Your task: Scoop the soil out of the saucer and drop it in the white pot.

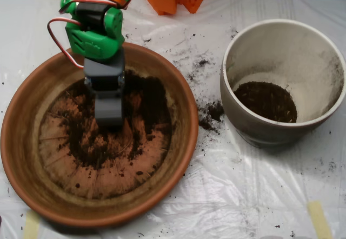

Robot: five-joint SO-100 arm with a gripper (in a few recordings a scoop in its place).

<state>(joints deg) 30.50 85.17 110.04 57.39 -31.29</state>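
Table covered in clear plastic sheet (216, 196), dirt-speckled. Saucer (21, 158) sits left of the white pot (281, 33), apart from it. Soil (146, 104) spread over saucer bottom; more lies inside the pot and spilled between the two. Scoop (110, 121) tip-down in saucer soil, partly open and closing, though the top-down angle obscures the seam.

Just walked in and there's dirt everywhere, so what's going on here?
A green robot arm has its grey scoop down in the soil inside the terracotta saucer. Some soil already lies at the bottom of the white pot to the right. More is spilled on the plastic sheet between them.
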